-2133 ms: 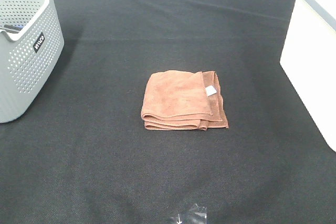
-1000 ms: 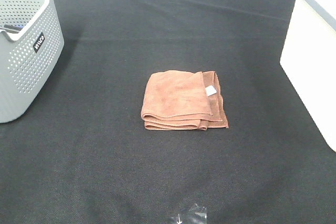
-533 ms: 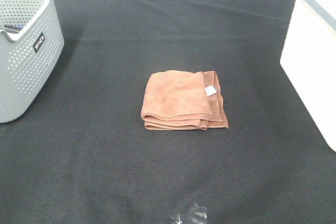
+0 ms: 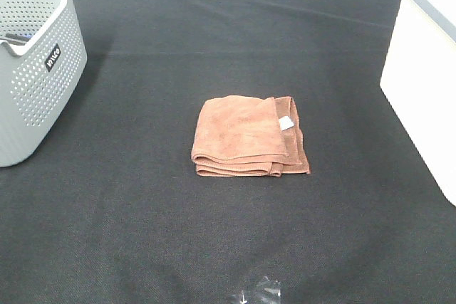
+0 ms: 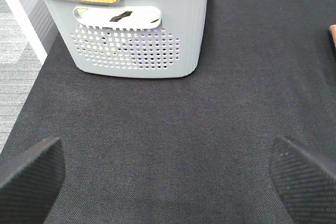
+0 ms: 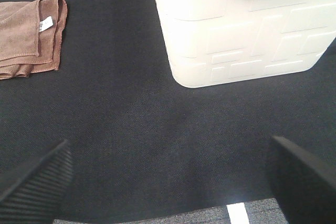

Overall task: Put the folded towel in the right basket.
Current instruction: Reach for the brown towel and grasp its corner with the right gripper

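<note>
A folded brown towel (image 4: pixel 249 137) with a small white tag lies flat at the middle of the black table. It also shows in the right wrist view (image 6: pixel 29 35), and a sliver of it in the left wrist view (image 5: pixel 333 38). The right basket (image 4: pixel 424 69) is cream-white and stands at the table's right edge; it also shows in the right wrist view (image 6: pixel 247 30). My left gripper (image 5: pixel 168 182) is open and empty above bare cloth in front of the grey basket. My right gripper (image 6: pixel 170 182) is open and empty, near the cream basket. Neither arm shows in the exterior view.
A grey perforated basket (image 4: pixel 32 55) with items inside stands at the table's left edge; the left wrist view shows it (image 5: pixel 131 24) with a yellow handle. A small crumpled clear wrapper (image 4: pixel 258 292) lies by the front edge. The table's near edge (image 6: pixel 157 216) shows under the right gripper.
</note>
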You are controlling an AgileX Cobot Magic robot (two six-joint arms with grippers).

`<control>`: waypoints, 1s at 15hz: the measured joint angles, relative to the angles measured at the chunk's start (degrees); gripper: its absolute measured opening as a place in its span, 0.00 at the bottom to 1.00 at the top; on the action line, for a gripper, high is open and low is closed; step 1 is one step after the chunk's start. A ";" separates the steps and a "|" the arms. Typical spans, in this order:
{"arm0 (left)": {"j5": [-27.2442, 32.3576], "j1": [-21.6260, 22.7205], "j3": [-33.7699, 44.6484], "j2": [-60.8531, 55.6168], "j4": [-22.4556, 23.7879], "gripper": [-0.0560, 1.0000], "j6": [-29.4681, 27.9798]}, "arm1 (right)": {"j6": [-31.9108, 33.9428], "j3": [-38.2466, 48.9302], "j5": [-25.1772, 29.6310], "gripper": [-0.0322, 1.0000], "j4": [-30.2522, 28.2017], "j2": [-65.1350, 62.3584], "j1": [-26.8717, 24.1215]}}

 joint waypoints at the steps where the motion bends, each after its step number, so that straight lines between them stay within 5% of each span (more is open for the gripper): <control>1: 0.00 0.00 0.00 0.00 0.00 0.99 0.00 | 0.00 0.00 0.00 0.96 0.00 0.00 0.00; 15: 0.00 0.00 0.00 0.00 0.00 0.99 0.00 | -1.38 0.00 0.00 0.96 0.00 0.00 0.00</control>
